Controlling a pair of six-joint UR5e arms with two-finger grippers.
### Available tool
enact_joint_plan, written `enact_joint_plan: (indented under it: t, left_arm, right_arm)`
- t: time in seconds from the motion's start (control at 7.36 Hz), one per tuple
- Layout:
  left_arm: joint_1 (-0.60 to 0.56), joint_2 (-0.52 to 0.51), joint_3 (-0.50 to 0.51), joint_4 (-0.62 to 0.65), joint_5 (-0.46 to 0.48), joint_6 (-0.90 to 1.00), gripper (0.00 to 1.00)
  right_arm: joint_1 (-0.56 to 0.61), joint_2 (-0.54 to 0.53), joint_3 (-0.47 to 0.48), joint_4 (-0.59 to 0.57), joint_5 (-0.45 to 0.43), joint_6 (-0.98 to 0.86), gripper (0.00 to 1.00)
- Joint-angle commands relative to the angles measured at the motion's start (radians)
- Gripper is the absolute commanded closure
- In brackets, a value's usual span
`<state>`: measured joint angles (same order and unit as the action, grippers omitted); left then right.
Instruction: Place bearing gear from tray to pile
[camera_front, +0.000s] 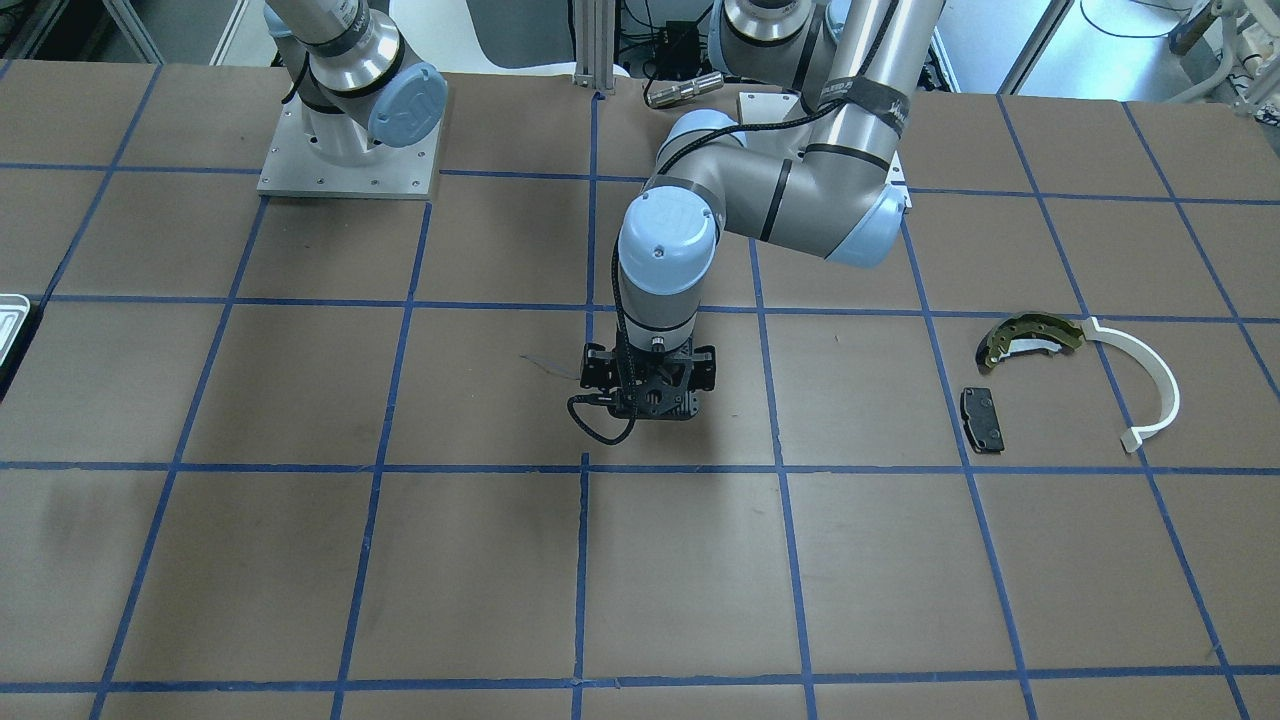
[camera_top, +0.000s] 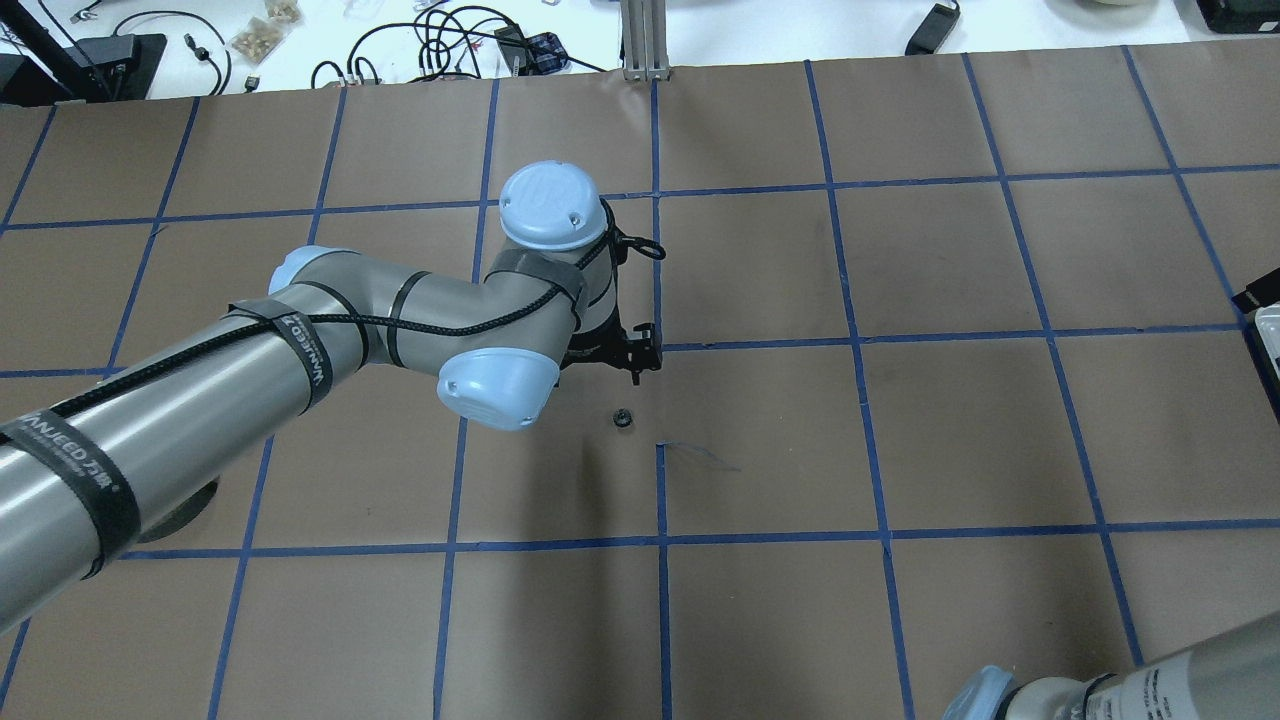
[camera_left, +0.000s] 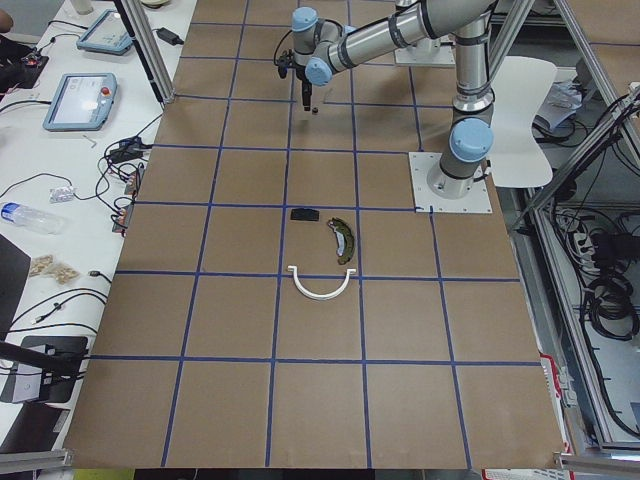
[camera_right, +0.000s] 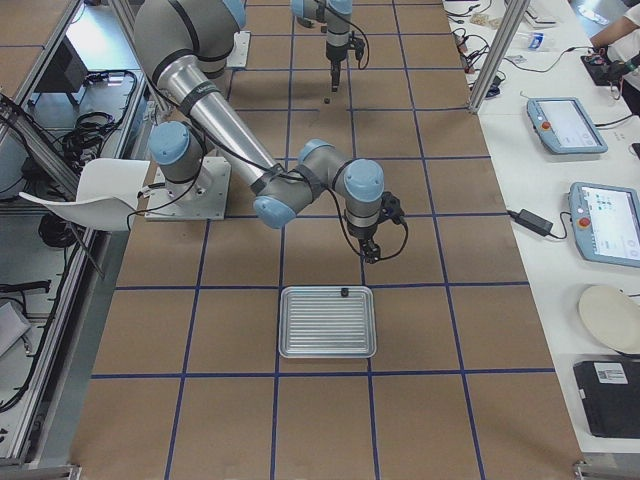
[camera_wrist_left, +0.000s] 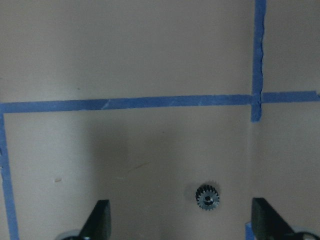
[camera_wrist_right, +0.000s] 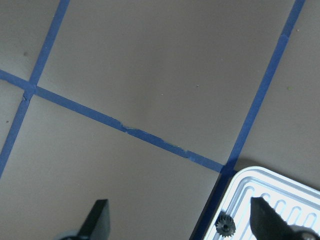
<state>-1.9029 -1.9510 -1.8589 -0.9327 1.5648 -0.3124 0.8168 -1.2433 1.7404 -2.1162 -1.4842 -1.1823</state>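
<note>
A small dark bearing gear (camera_wrist_left: 207, 196) lies on the brown table between my left gripper's (camera_wrist_left: 182, 225) open fingers, nearer the right one; it also shows in the overhead view (camera_top: 622, 418). A second gear (camera_wrist_right: 225, 226) sits in the corner of the silvery tray (camera_wrist_right: 280, 200). My right gripper (camera_wrist_right: 180, 222) is open and empty, hovering over the tray's edge (camera_right: 327, 322). The pile lies apart on the table: an olive-gold brake shoe (camera_front: 1030, 338), a white arc strip (camera_front: 1150, 385) and a black pad (camera_front: 982, 418).
The table is brown paper with a blue tape grid. The left arm's elbow (camera_front: 800, 200) reaches over the middle. The right arm's base plate (camera_front: 348, 150) stands at the back. The tray's corner (camera_front: 12, 320) shows at the edge of the front view.
</note>
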Motion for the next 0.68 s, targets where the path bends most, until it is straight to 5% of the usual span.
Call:
enact_joint_plan:
  t: [0.0, 0.54]
  left_arm:
    - [-0.007, -0.037, -0.013, 0.020, -0.028, -0.004, 0.15]
    - [-0.015, -0.071, -0.013, 0.022, -0.037, -0.005, 0.25]
  right_arm:
    - [-0.004, 0.010, -0.001, -0.004, -0.002, -0.049, 0.00]
    - [-0.004, 0.033, 0.004, -0.005, -0.018, -0.066, 0.00]
